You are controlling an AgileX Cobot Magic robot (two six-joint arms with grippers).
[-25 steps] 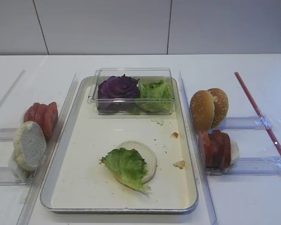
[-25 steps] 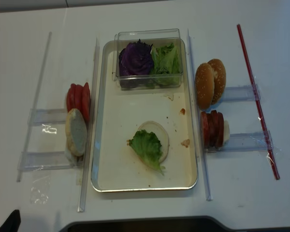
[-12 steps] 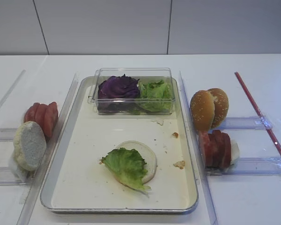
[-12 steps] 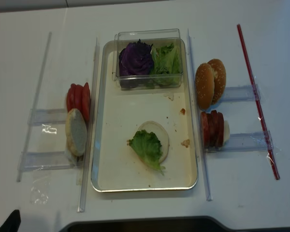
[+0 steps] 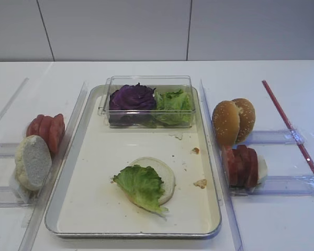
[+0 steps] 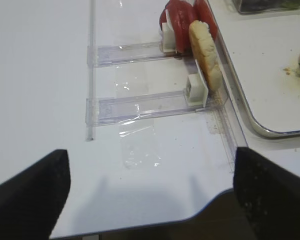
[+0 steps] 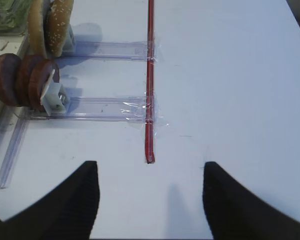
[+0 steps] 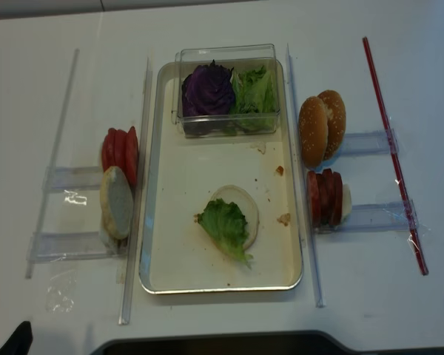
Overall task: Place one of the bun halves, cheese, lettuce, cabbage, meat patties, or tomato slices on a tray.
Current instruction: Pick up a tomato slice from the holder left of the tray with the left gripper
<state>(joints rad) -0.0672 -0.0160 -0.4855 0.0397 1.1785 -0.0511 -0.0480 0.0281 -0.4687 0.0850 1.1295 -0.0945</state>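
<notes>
The tray point(image 5: 94, 209) lies mid-table. On it rests a pale bun half point(image 5: 166, 171) with a lettuce leaf point(image 5: 141, 186) draped over it. At the tray's far end, a clear box holds the purple cabbage point(image 5: 131, 98) and more lettuce point(image 5: 174, 102). Left of the tray, tomato slices point(image 5: 46, 130) and a pale bun half point(image 5: 33, 162) stand on edge in clear rails. To its right stand sesame bun halves point(image 5: 231, 121) and dark red round slices point(image 5: 240, 164). My left gripper point(image 6: 150, 155) is open over bare table near the front edge. My right gripper point(image 7: 150, 167) is open too, empty.
A red stick point(image 5: 290, 125) is taped across the right-hand rails point(image 7: 100, 107); its near end lies just ahead of my right gripper. Clear rails point(image 6: 140, 102) and a patch of tape point(image 6: 139, 147) lie ahead of my left gripper. Crumbs point(image 5: 200, 183) dot the tray.
</notes>
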